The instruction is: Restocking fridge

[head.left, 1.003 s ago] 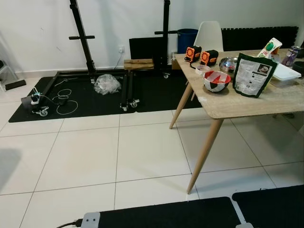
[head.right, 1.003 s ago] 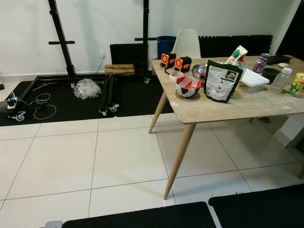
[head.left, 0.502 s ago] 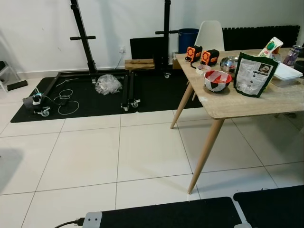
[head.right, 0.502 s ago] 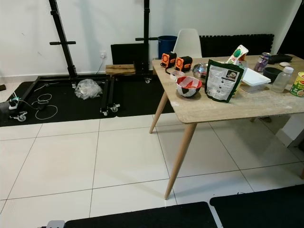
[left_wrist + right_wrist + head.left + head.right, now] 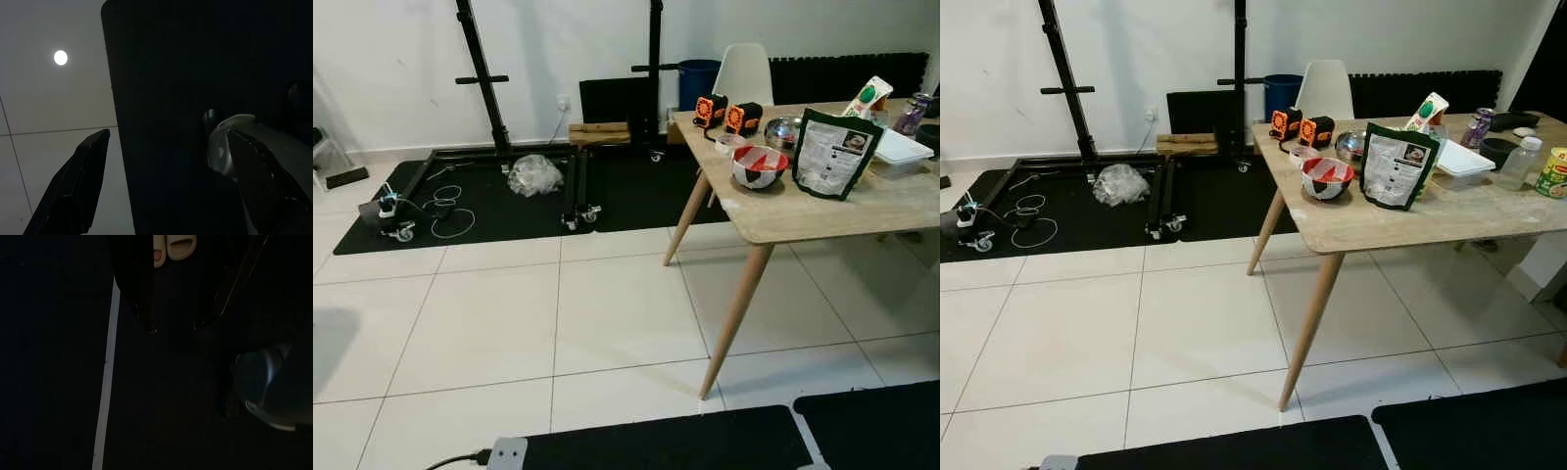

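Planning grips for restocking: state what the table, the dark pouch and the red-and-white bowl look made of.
Table: pale wood, matte, visible grain, tapered legs. Dark pouch: probably glossy plastic film, standing upright and creased. Red-and-white bowl: glazed ceramic or plastic; can't tell.

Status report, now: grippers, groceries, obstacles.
Left gripper open, idle over black mat. Right gripper hanging low, empty. Groceries on wooden table, dark pouch upright beside red-white bowl. Table leg ahead.

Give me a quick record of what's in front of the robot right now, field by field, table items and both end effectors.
surface: wooden table, right of view
nearest the table corner: red-and-white bowl
beside the bowl: dark green standing pouch, upright
far edge: two orange-and-black devices
behind table: white chair
floor: white tiles, black mats
left end effector: open, over mat edge
right end effector: idle, over dark mat
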You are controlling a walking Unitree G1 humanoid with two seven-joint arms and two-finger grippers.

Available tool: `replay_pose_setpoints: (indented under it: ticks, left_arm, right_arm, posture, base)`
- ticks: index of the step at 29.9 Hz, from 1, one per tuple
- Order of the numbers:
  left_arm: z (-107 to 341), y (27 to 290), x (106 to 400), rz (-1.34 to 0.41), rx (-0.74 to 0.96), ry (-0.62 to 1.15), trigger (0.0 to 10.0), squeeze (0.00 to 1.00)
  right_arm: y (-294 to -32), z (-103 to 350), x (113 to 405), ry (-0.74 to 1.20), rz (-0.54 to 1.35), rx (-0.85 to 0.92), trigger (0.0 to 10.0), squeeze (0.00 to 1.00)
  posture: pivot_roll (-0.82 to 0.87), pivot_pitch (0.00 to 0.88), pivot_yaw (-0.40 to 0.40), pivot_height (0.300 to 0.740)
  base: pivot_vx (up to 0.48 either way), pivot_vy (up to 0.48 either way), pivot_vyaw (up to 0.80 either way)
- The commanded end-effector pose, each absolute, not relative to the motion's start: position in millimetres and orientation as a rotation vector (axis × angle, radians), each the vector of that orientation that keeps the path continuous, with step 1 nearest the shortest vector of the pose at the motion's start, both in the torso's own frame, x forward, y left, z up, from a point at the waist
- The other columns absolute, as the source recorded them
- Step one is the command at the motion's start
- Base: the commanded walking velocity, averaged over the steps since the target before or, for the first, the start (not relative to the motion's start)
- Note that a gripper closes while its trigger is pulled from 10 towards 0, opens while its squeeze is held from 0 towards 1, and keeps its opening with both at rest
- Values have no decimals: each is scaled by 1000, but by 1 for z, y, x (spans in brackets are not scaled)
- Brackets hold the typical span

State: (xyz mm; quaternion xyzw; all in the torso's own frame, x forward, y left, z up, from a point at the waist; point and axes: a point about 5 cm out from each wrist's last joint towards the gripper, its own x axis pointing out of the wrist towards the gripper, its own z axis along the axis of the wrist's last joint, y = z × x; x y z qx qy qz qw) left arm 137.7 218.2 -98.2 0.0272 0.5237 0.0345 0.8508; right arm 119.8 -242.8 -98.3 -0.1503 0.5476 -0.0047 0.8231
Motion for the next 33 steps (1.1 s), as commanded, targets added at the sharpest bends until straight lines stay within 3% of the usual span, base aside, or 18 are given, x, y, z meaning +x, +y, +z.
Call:
replay_pose_setpoints:
  ticks: [1, 7, 12, 21, 28, 33]
  left_arm:
    - [-99, 214, 136, 55, 56, 1110, 10000, 0]
    - [-101, 214, 132, 41, 66, 1119, 10000, 0]
    - [-103, 215, 126, 36, 72, 1139, 10000, 0]
    - [-104, 214, 123, 24, 68, 1145, 10000, 0]
    - [-102, 216, 126, 31, 65, 1135, 10000, 0]
    - [-102, 217, 127, 51, 51, 1134, 10000, 0]
  right_arm:
    - [-243, -98, 121, 1158, -17, -309, 10000, 0]
    - [-237, -100, 119, 1152, 12, -263, 10000, 0]
    - [-233, -102, 111, 1154, 10, -202, 10000, 0]
    - [-237, -102, 108, 1162, -11, -244, 10000, 0]
    - [-226, -101, 121, 1126, 34, -178, 10000, 0]
    - [-222, -101, 125, 1123, 66, -227, 10000, 0]
  posture:
    - [-59, 0, -14, 740]
    - [-55, 0, -15, 740]
    - [-56, 0, -12, 740]
    - [-44, 0, -13, 740]
    - [-26, 0, -18, 740]
    - [-33, 0, -34, 740]
  base:
    - [0, 0, 0]
    - [0, 0, 0]
    - [0, 0, 676]
    - [0, 0, 0]
    - [0, 0, 0]
    - [0, 0, 606]
